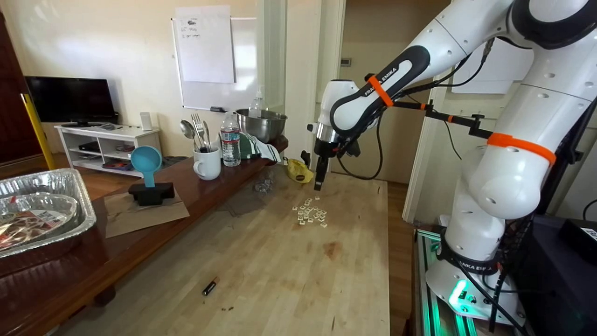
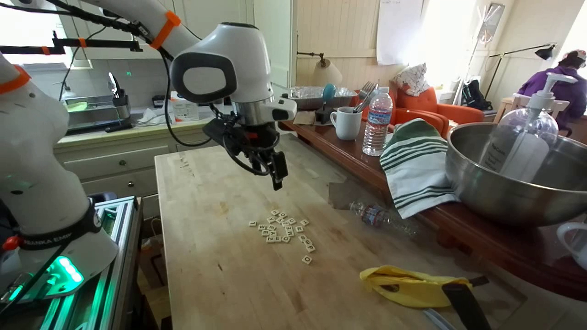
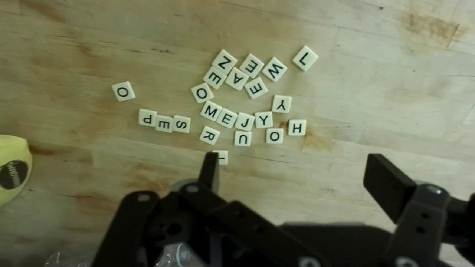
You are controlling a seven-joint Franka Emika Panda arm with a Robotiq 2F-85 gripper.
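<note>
My gripper [image 3: 293, 163] is open with nothing between its fingers. It also shows in both exterior views [image 1: 318, 185] [image 2: 278, 181], above the wooden table [image 1: 280, 289]. Several cream letter tiles lie loosely grouped face up on the table, some touching. In the wrist view the left finger partly covers the I tile [image 3: 223, 157]. The H tile [image 3: 297, 127] and L tile [image 3: 305, 58] lie on the group's right side. An O tile [image 3: 123, 91] lies apart at the left and shows in an exterior view [image 2: 307, 259]. The gripper touches no tile.
A yellow bag [image 2: 408, 286] and a clear bottle on its side [image 2: 373, 215] lie on the table. A battery [image 1: 211, 285] lies nearer that camera. A raised brown shelf [image 1: 196, 200] along the table bears a mug [image 1: 207, 164], water bottle [image 1: 231, 142] and metal bowl [image 2: 518, 197].
</note>
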